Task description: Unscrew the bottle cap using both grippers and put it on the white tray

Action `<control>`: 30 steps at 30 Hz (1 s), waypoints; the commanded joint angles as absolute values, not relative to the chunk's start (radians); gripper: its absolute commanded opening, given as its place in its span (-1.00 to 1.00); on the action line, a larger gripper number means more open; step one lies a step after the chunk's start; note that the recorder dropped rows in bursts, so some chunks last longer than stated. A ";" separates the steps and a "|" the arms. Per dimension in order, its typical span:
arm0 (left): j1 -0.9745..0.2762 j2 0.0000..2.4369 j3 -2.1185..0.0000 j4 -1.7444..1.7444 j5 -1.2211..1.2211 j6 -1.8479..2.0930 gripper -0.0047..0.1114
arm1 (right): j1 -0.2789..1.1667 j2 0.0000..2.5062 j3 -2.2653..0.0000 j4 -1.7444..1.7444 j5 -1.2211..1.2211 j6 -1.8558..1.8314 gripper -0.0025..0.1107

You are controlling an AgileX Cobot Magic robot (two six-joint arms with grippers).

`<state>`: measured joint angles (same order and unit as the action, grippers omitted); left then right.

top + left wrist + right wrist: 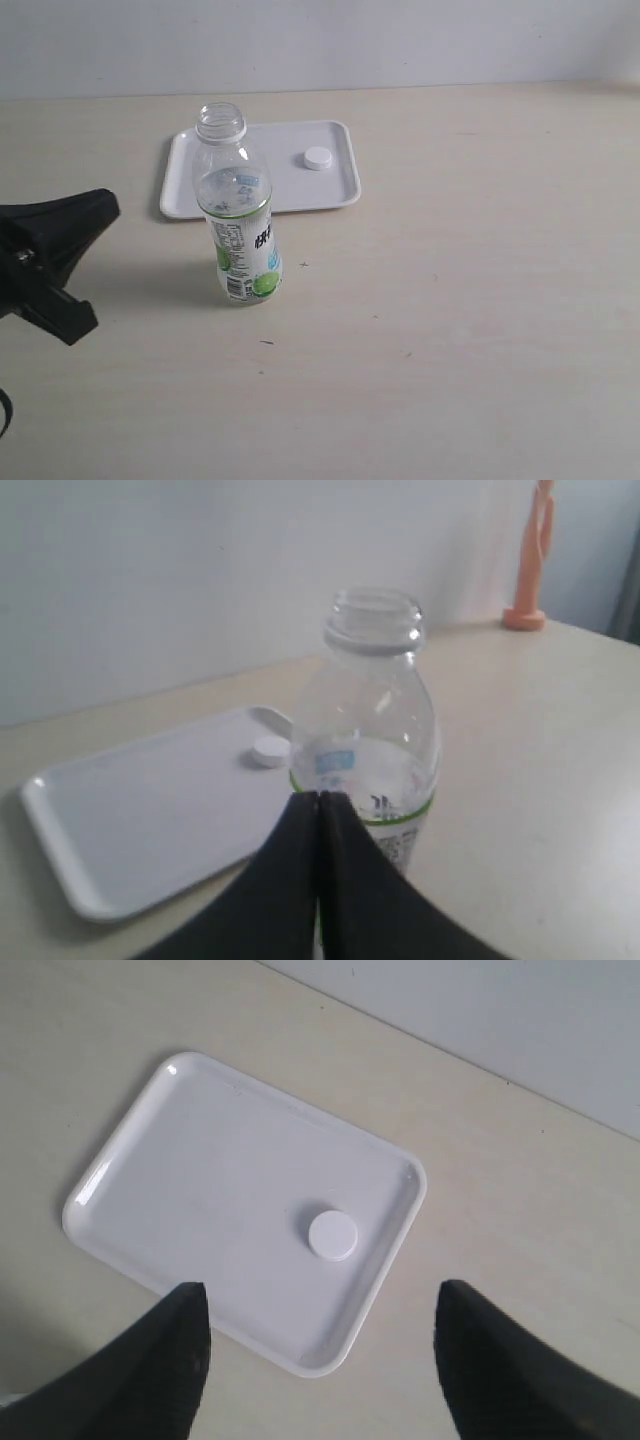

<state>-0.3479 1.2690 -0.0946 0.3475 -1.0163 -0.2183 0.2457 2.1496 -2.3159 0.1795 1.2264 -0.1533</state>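
The clear bottle (240,215) with its lime label stands upright on the table, its threaded neck bare. Behind it lies the white tray (195,180), and the small white bottle cap (317,158) rests on the tray's right half. My left gripper (105,210) is at the left edge, apart from the bottle; in the left wrist view its black fingers (318,800) are pressed together with nothing between them, pointing at the bottle (372,740). My right gripper (322,1305) hangs open above the tray (180,1160), the cap (332,1234) beyond its tips. It is out of the exterior view.
The pale wooden tabletop (460,300) stretches right and in front of the bottle. A grey wall runs along the back. An orange stand (530,560) rises at the far table edge in the left wrist view.
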 commanded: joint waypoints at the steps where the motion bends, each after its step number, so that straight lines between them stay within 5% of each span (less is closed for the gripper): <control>1: -0.348 1.117 -0.025 0.258 -0.975 -0.228 -0.92 | 0.245 2.142 -2.311 0.183 1.221 -0.153 0.13; 30: -0.314 0.249 0.000 0.181 -0.283 -0.218 -0.92 | 0.245 2.142 -2.311 0.183 1.221 -0.153 0.13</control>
